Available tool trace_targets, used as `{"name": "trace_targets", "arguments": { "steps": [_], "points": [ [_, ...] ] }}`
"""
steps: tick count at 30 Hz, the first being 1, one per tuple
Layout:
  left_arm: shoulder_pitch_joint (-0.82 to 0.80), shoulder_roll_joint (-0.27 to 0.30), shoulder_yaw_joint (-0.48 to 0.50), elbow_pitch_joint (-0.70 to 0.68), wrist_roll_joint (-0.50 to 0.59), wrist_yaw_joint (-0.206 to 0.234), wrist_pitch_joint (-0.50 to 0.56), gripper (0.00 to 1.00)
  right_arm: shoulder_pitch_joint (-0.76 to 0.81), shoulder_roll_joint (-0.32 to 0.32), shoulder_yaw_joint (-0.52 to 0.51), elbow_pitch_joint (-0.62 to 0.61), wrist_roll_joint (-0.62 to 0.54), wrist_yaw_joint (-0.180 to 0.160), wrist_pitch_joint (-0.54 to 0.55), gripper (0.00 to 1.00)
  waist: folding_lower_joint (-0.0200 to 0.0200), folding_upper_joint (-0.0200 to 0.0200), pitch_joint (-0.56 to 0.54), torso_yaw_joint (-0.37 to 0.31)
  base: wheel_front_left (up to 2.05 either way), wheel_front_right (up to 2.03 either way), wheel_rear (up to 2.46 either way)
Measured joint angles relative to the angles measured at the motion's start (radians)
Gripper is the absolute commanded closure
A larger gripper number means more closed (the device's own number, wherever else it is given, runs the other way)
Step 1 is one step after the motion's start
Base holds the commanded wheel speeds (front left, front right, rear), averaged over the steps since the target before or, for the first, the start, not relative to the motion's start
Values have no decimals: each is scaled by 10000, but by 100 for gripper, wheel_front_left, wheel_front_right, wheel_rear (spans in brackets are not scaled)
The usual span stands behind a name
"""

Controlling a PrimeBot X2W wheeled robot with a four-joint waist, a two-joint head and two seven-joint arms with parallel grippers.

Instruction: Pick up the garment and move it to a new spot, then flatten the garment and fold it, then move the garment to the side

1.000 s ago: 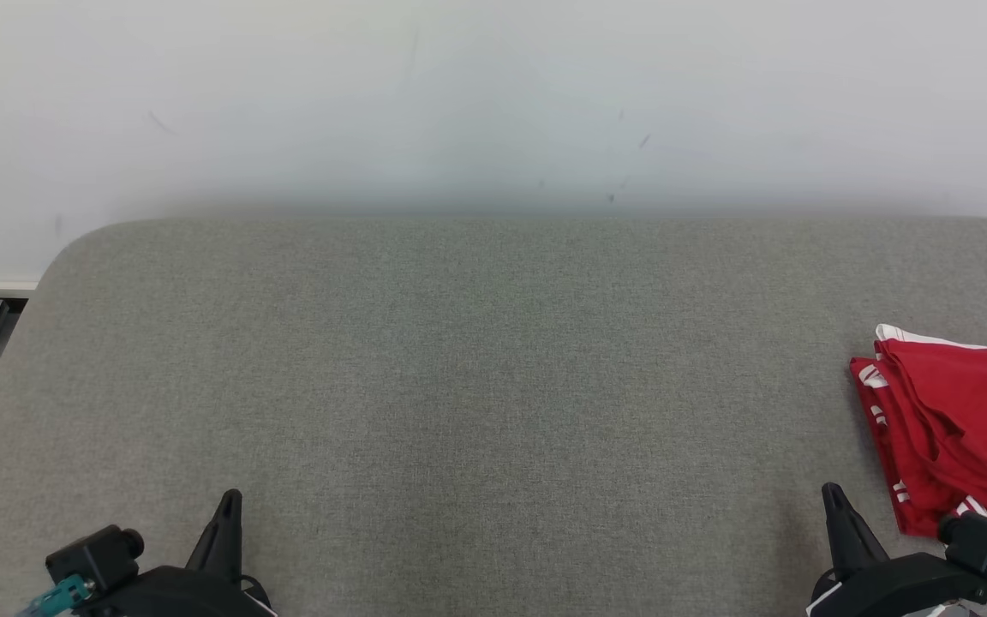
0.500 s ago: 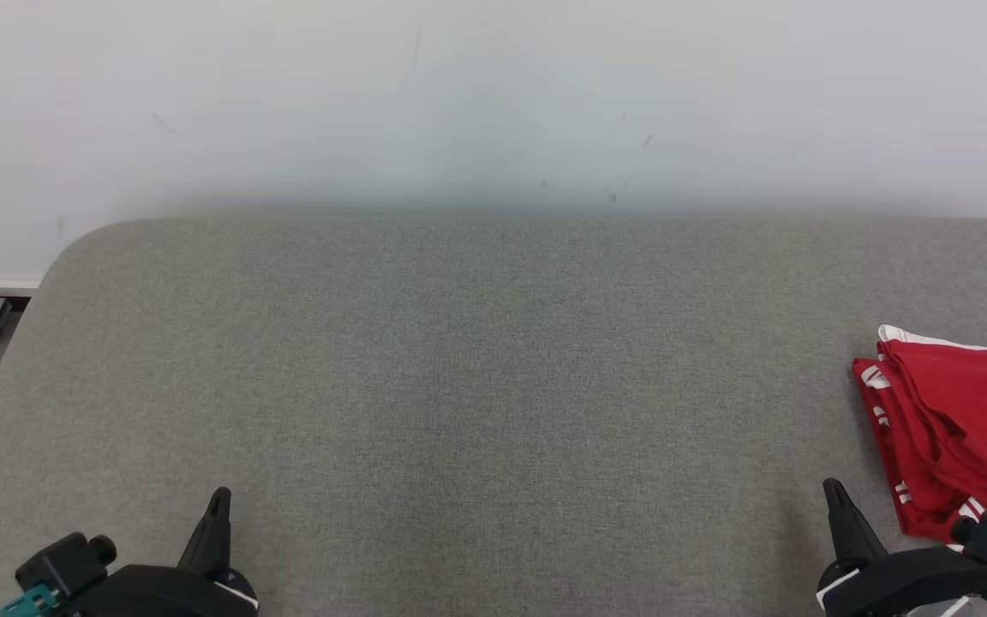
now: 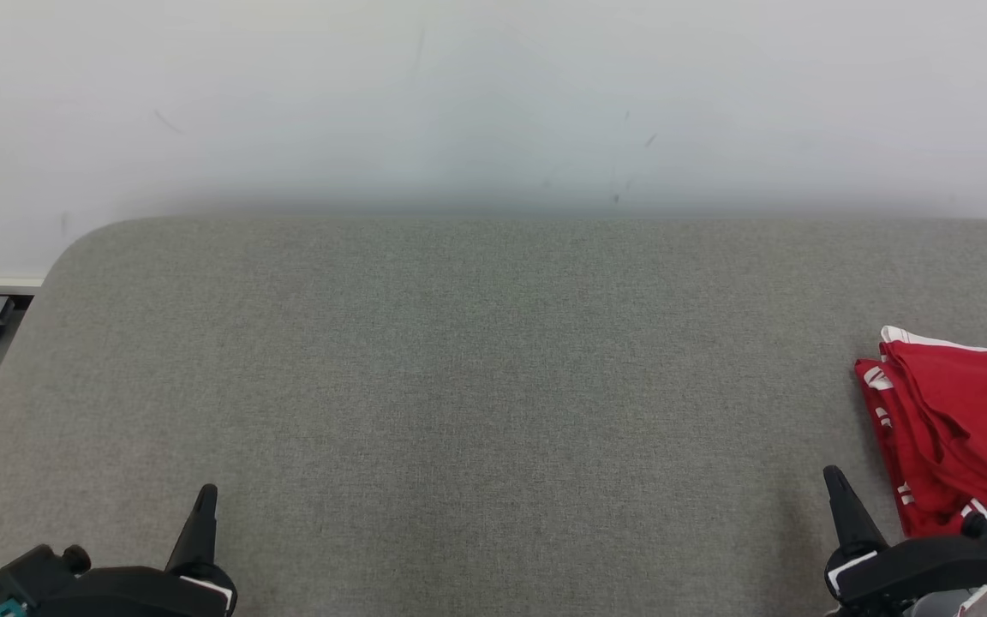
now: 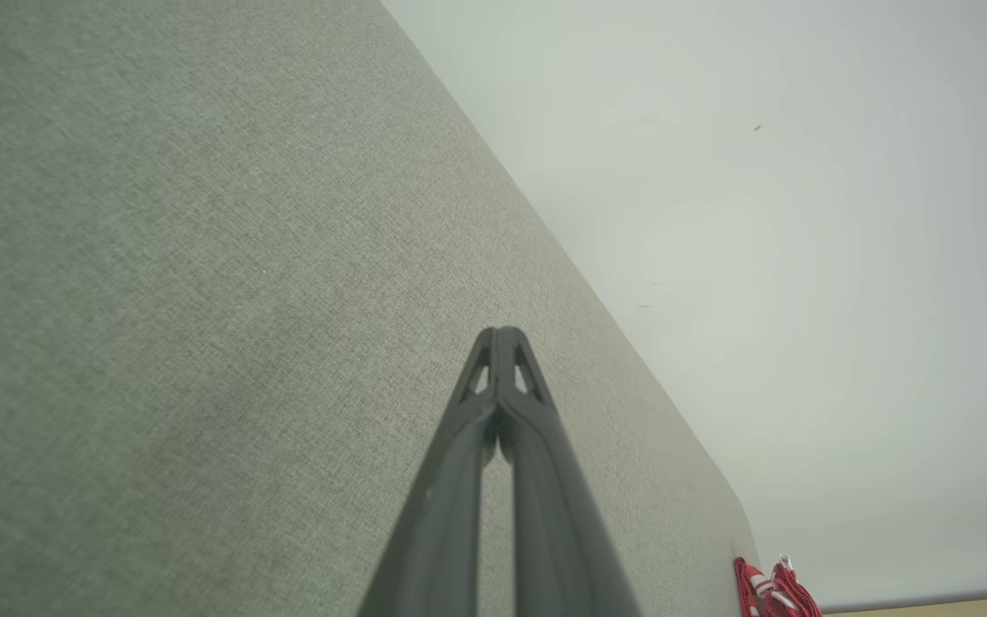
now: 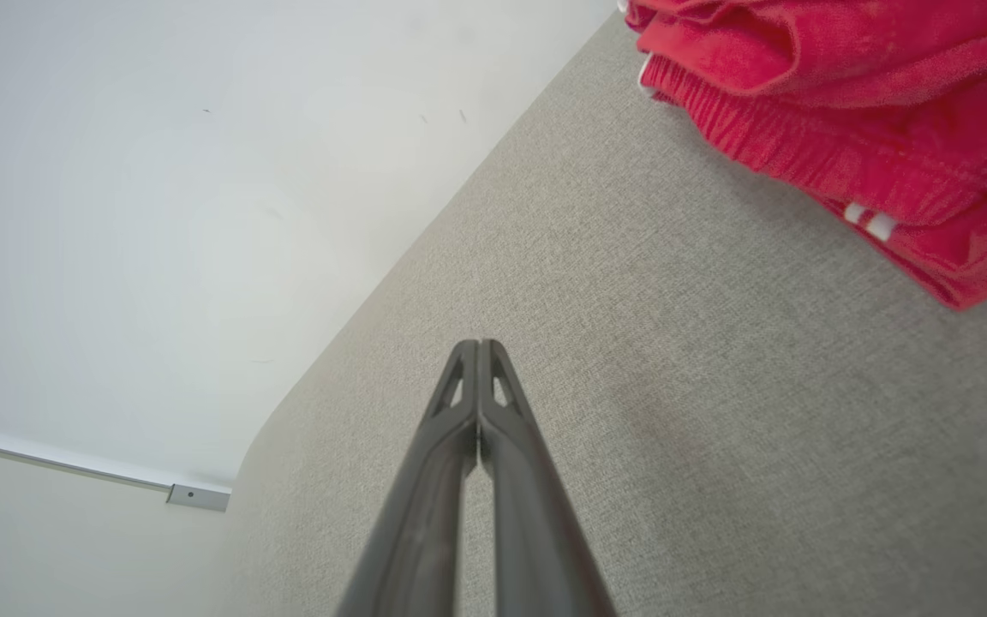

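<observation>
Red garment [image 3: 956, 428]: red cloth with white trim and short white marks, lying at the far right edge of the grey padded surface [image 3: 493, 360], partly cut off by the edge of the head view.
Lie of the cloth: stacked in several layers with a fairly straight left edge and a few soft ridges on top. It looks like a loose fold rather than a heap, as far as can be told.
Surface: woven grey fabric with rounded far corners, set against a pale wall [image 3: 493, 103].
Left gripper [image 3: 206, 493]: low at the near left, well apart from the garment. Its fingers are pressed together tip to tip with nothing between them.
Right gripper [image 3: 833, 474]: low at the near right, just beside the garment's near left corner and not touching it. Its fingers are closed flat on each other and hold nothing.
Step in hand: judged to be the last one, garment put to the side. The folded bundle sits off at the right and both arms sit low and empty. This could also fit a start, but the layered lie argues against it.
Next move: if done, only keep clear of the cloth. If the fold needs redoing, the right gripper must open, come over the bundle's near edge and pinch all layers together.
Risk: catching only the top layer would pull the fold apart.
</observation>
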Motion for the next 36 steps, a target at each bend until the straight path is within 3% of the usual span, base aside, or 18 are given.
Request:
{"name": "trace_targets", "arguments": {
  "steps": [36],
  "points": [
    [-5,-546,1538,123,-4378,-972,625,100,-548,251,-545,320,4324,639,629,100,0,0,8,97,0,0,0]
  ]
}}
